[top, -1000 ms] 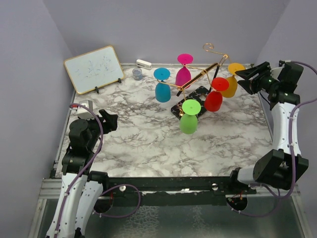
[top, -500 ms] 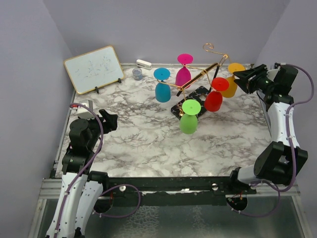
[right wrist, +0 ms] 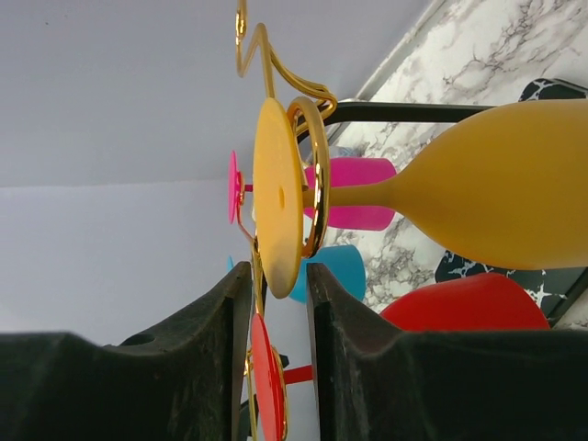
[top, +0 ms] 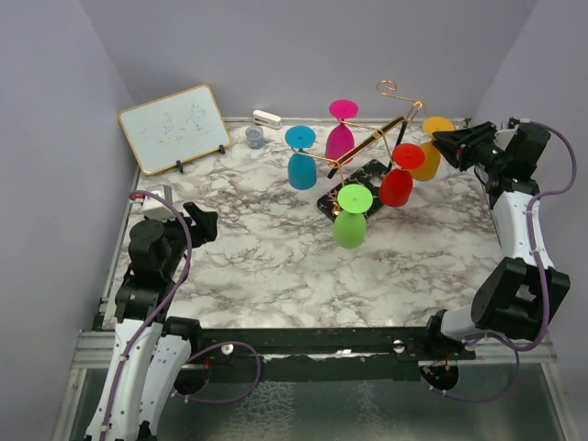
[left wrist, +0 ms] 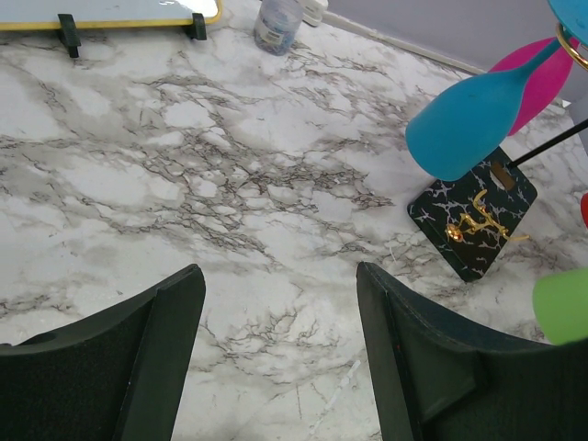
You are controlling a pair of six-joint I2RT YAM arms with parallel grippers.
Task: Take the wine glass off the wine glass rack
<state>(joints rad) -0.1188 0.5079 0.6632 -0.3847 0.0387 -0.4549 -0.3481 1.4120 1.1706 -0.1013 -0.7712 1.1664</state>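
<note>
yellow glass (right wrist: 496,184) hung upside down at far right of rack (top: 372,138), foot rim between narrowly parted right gripper (right wrist: 280,276); contact unclear. left gripper (left wrist: 280,276) wide open, empty.

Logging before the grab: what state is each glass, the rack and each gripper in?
Yellow glass: hanging upside down.
Red glass: hanging.
Green glass: hanging.
Blue glass: hanging.
Pink glass: hanging.
Rack: standing, five glasses on.
Left gripper: open, empty.
Right gripper: astride yellow foot, grip unclear.
</note>
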